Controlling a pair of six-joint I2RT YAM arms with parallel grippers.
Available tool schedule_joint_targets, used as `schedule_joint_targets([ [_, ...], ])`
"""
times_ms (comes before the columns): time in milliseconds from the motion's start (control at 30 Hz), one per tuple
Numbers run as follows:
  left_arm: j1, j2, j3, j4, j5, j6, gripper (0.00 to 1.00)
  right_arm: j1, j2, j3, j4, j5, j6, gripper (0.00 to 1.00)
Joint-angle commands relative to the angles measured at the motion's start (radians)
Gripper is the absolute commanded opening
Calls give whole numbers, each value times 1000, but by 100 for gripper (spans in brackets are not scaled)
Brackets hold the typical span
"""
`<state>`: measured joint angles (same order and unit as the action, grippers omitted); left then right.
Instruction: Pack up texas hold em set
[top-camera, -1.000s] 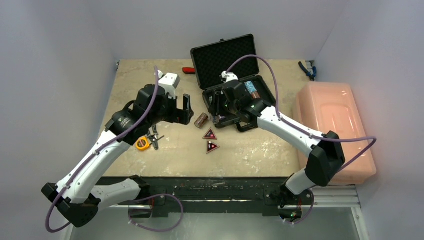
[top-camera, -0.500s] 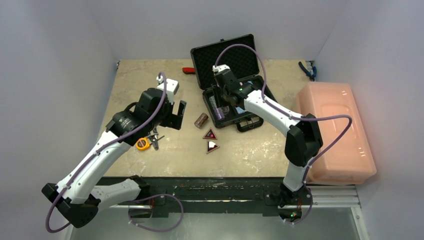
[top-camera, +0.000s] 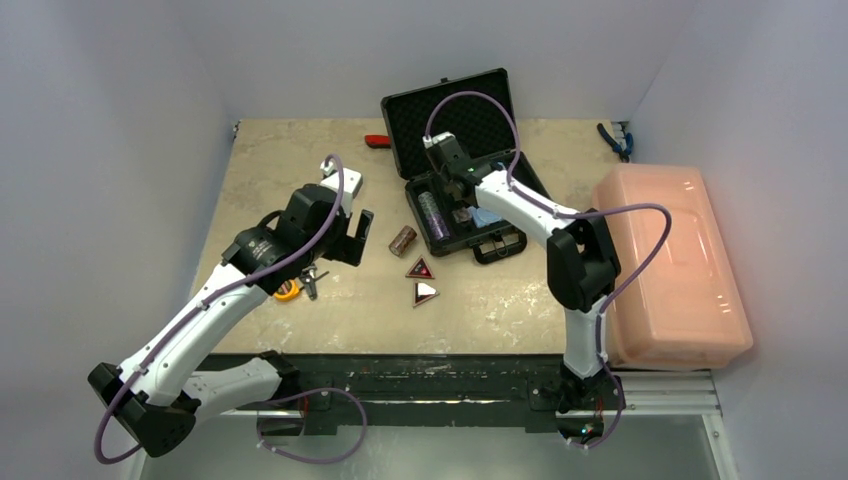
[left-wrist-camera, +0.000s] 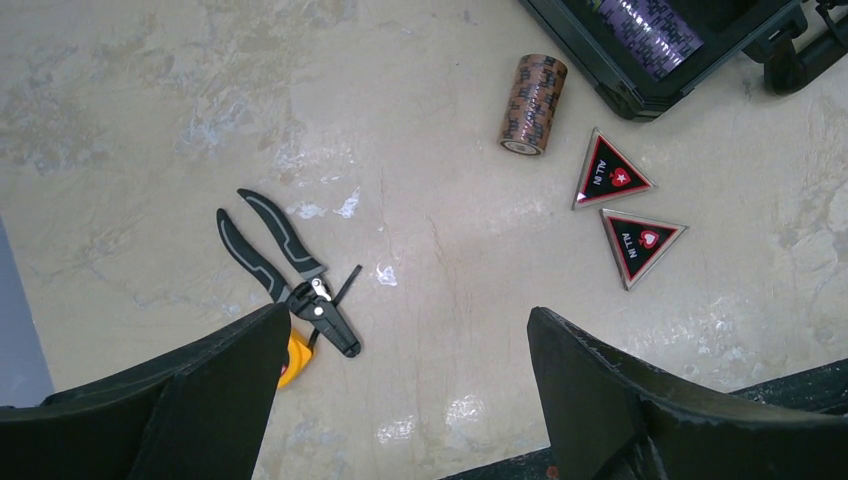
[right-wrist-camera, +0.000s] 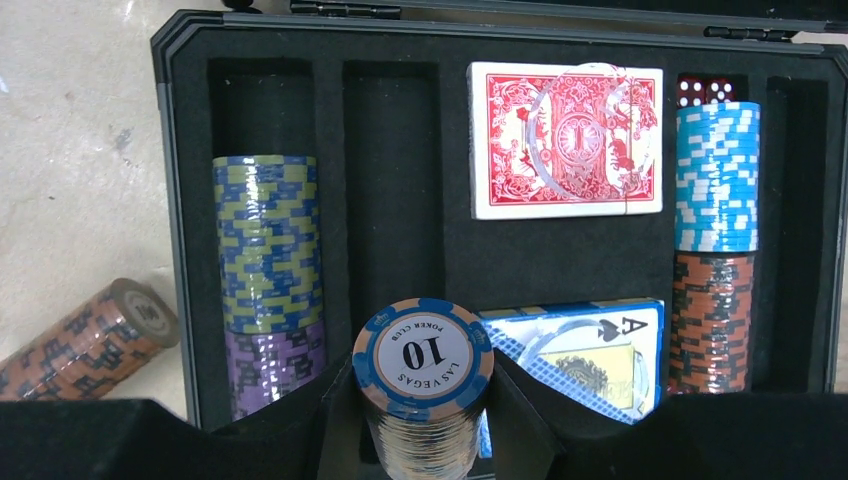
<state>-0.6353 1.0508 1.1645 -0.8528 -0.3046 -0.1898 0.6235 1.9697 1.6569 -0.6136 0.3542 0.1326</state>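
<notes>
The black briefcase (top-camera: 500, 238) lies open at the table's back middle, its lid (top-camera: 450, 112) raised. My right gripper (right-wrist-camera: 423, 400) is shut on a chip stack (right-wrist-camera: 424, 352) with a "10" chip on top and holds it above the case's foam slots. It also shows in the top view (top-camera: 458, 203). The case holds a red deck (right-wrist-camera: 565, 140), a blue deck (right-wrist-camera: 590, 350) and several chip stacks (right-wrist-camera: 716, 175). A brown chip stack (top-camera: 402, 240) and two triangular markers (top-camera: 420, 267) lie on the table. My left gripper (left-wrist-camera: 405, 335) is open and empty above bare table, left of the markers (left-wrist-camera: 608, 181).
Black pliers (left-wrist-camera: 290, 270) and a yellow tape measure (left-wrist-camera: 292, 358) lie by my left finger. A large pink bin (top-camera: 665, 265) stands at the right. A red tool (top-camera: 377, 141) and blue pliers (top-camera: 615, 140) lie at the back edge.
My right arm has folded in and lowered its gripper with the chip stack over the case. My left gripper has drawn back a little to the near left.
</notes>
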Motion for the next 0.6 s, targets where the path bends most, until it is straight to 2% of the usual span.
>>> schedule_joint_targets([
  [0, 2, -20, -6, 40, -18, 23, 88, 0, 9, 83, 15, 48, -33, 0],
  [567, 2, -11, -9, 43, -14, 37, 86, 1, 91, 72, -85, 16, -1, 0],
])
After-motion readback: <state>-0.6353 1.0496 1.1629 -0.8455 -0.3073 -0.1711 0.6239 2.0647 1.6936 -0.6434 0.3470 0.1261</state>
